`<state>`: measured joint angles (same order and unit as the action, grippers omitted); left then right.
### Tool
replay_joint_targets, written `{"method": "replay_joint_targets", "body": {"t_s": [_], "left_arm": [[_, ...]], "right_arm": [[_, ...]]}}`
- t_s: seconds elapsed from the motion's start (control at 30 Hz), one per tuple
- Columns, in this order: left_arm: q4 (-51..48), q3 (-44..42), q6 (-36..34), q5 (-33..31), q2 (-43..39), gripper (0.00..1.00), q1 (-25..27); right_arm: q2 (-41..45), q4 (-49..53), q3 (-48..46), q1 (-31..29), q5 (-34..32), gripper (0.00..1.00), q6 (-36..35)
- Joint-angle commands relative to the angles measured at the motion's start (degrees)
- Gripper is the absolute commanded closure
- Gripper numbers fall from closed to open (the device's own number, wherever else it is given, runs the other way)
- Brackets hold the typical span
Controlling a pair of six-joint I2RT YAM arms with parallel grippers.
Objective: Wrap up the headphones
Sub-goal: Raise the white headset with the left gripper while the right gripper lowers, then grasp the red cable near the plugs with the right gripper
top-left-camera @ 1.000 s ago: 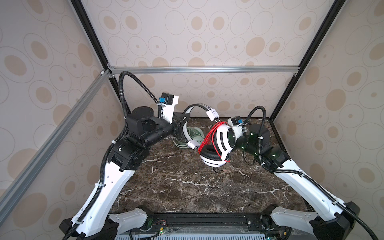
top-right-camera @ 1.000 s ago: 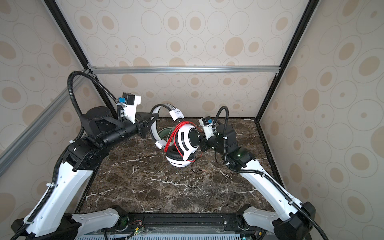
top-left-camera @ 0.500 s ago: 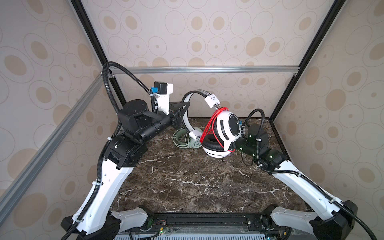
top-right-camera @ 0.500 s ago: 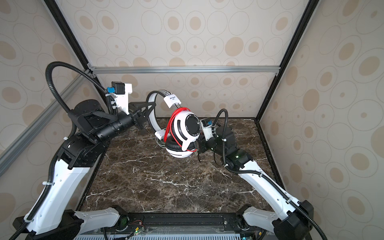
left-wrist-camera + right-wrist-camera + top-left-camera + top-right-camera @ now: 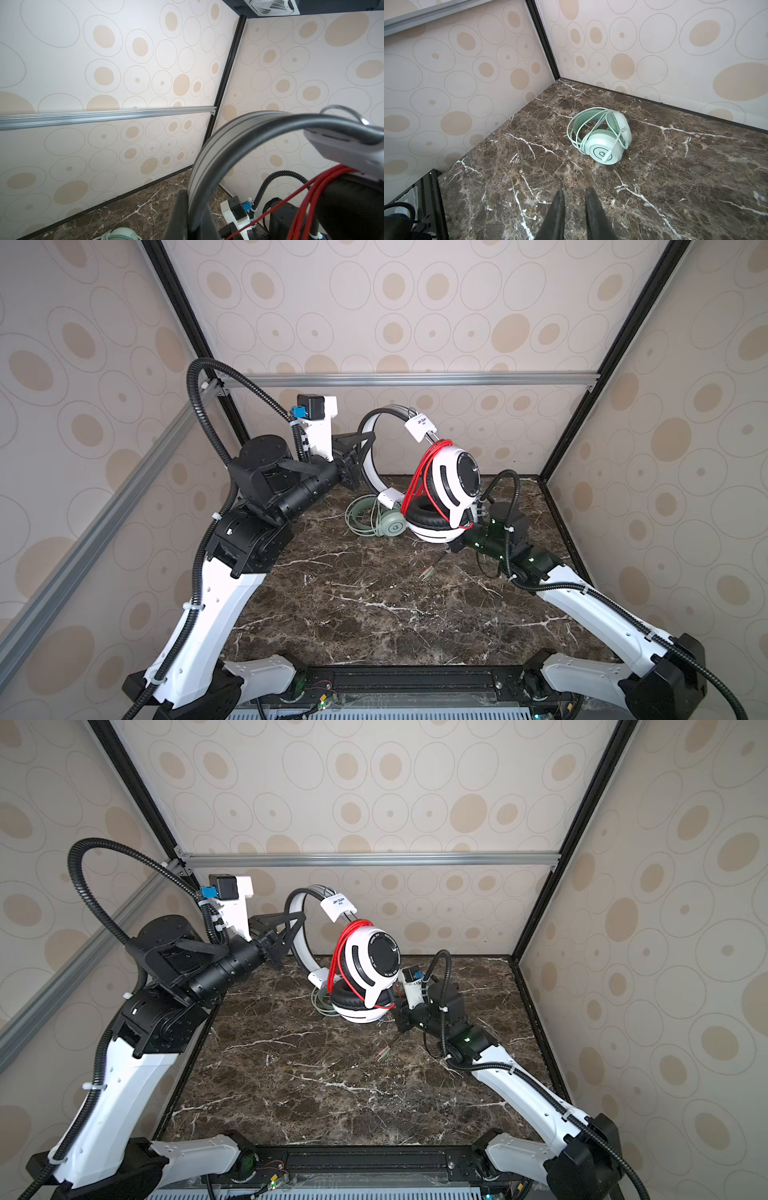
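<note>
white-and-black headphones (image 5: 451, 481), red cable (image 5: 417, 477) wound on, raised higher above table (image 5: 374, 614).
left gripper (image 5: 360, 450) pinches headband (image 5: 388, 411); right gripper (image 5: 574, 192) lowered, jaws slightly parted, empty; wrap likely almost done.

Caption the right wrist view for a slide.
Mint headphones, cable looped around them, lie on the marble table; the right tool hovers open, empty.
</note>
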<state>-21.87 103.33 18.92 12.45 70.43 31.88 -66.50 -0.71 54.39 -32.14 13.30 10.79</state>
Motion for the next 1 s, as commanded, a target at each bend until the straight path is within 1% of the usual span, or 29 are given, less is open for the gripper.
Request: {"method": "replay_joint_targets", "body": {"t_s": [0.0,0.07,0.33,0.57,0.83,0.97], "left_arm": [[8.17,4.33,5.06,-1.45,-0.81,1.00,0.27],[8.92,4.59,5.73,-1.55,-0.82,1.00,0.29],[9.94,4.25,6.75,-1.59,-0.74,1.00,0.29],[10.85,4.16,7.51,-1.99,-1.00,1.00,0.29],[11.23,3.99,8.00,-2.27,-1.36,1.00,0.29],[11.10,4.25,7.98,-2.44,-1.27,1.00,0.28]], "right_arm": [[-0.10,-2.74,-1.71,0.30,0.70,0.79,2.22],[0.21,-3.37,-2.64,0.25,0.92,0.78,2.74],[1.88,-3.94,-5.71,0.31,0.51,0.67,3.54],[2.60,-4.08,-8.10,0.29,-0.42,0.64,4.14],[3.07,-7.15,-12.39,0.32,-0.90,0.63,5.82],[3.41,-8.08,-13.89,0.29,0.37,0.61,5.91]]}}
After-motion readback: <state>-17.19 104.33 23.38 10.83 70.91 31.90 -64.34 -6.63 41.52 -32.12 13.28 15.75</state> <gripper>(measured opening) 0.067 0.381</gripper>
